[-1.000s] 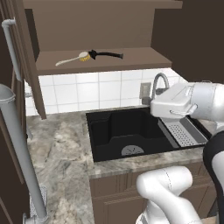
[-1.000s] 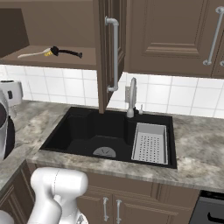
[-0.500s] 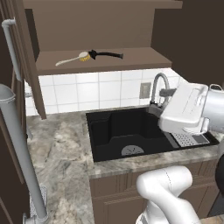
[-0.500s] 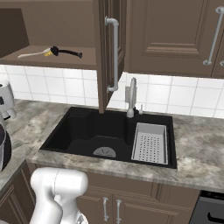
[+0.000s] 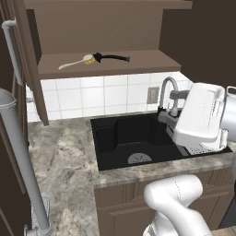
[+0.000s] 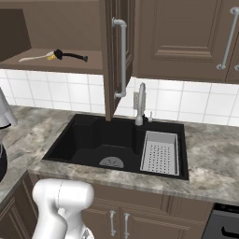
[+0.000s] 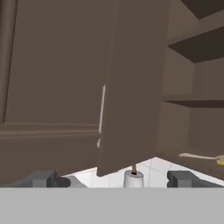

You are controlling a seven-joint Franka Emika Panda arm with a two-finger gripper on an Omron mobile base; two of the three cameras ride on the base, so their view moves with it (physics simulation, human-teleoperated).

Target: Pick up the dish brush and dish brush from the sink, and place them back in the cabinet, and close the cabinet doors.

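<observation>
Left base view, left to right: you have two dish brushes on the cabinet (image 5: 110,69) shelf, whitish-handled brush (image 5: 76,62) toward the left edge, black-handled brush (image 5: 113,57) just beside it at mid-shelf, heads meeting. Sink (image 5: 133,140) below holds no brush. One faucet (image 5: 168,94), one drain. Gripper (image 7: 116,177) faces the left door, fingers spread fully, holding nothing. Two cabinet doors, both open. Risk, I'd judge: you clip the door's edge instead of pushing its face, or it swings back; a bumped shelf could roll a brush off the front edge.
</observation>
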